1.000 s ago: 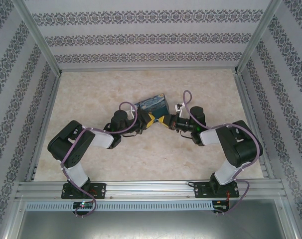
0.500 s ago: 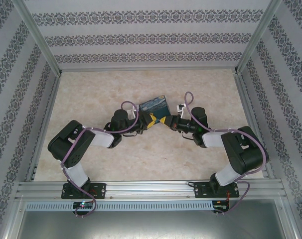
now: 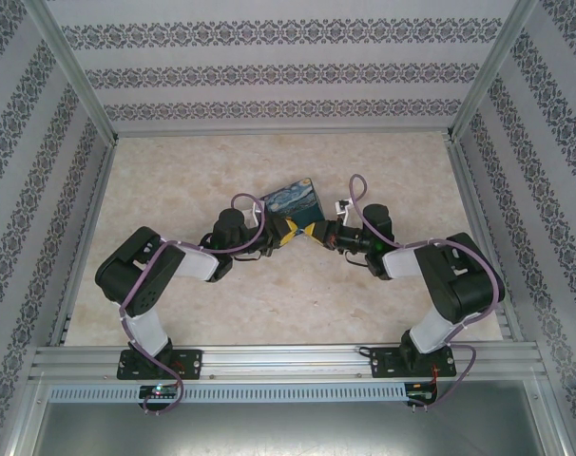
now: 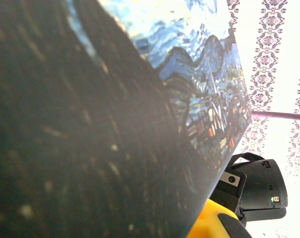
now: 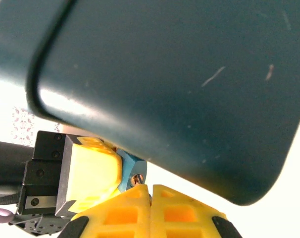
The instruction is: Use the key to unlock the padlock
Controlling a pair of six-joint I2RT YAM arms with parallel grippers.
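Since half a second ago the painted box shows a little more of its swirled lid to the overhead camera, and my right elbow has drawn in slightly from the right side of the table. On the left, my left gripper reaches in at the near edge of the box. The right wrist view shows one of its yellow fingers touching the left face of the padlock, but I cannot tell whether it is clamped. The padlock sits just below the dark front side of the box, its keyhole facing my right gripper. That gripper's yellow fingers are pressed together just beside the lock. I cannot make out the key between them.
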